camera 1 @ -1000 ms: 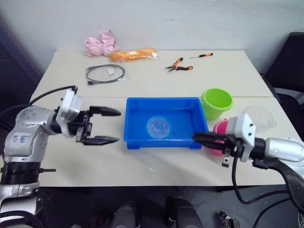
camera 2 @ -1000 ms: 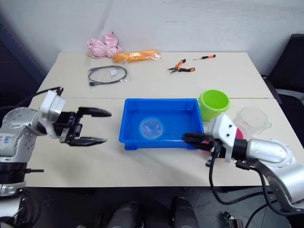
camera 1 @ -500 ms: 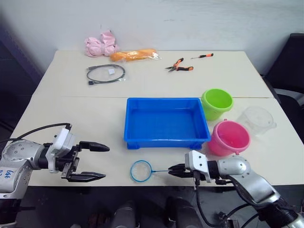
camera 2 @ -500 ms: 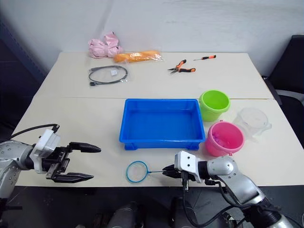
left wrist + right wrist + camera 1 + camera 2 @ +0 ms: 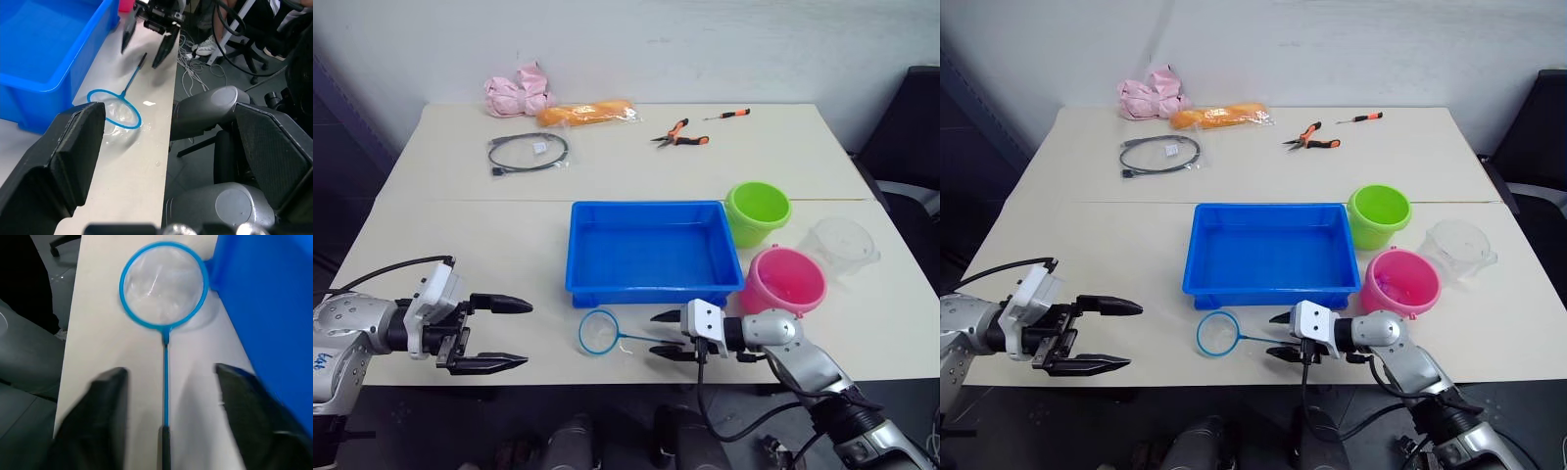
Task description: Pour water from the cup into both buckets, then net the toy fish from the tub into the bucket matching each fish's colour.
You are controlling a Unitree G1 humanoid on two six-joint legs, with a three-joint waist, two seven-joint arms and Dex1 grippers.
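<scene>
The net lies flat on the table in front of the tub [image 5: 651,250], its blue hoop [image 5: 599,331] toward the left and its thin handle [image 5: 165,377] running back between my right gripper's fingers. My right gripper [image 5: 656,334] is open around the handle's end, its fingers [image 5: 93,421] standing apart from it on either side. Near the table's front left edge my left gripper [image 5: 527,333] is open and holds nothing. The green bucket [image 5: 759,211], the pink bucket [image 5: 783,282] and the clear cup [image 5: 842,243] stand right of the tub. The toy fish are out of view.
At the back of the table lie a coiled black cable [image 5: 529,152], a pink bundle [image 5: 519,93], an orange packet [image 5: 587,113], pliers [image 5: 680,135] and a screwdriver [image 5: 729,114]. A dark chair [image 5: 915,137] stands at the right.
My right gripper carried the net out of the tub to the table's front, then opened and let go of the handle. My left arm dropped back toward the front left edge.
</scene>
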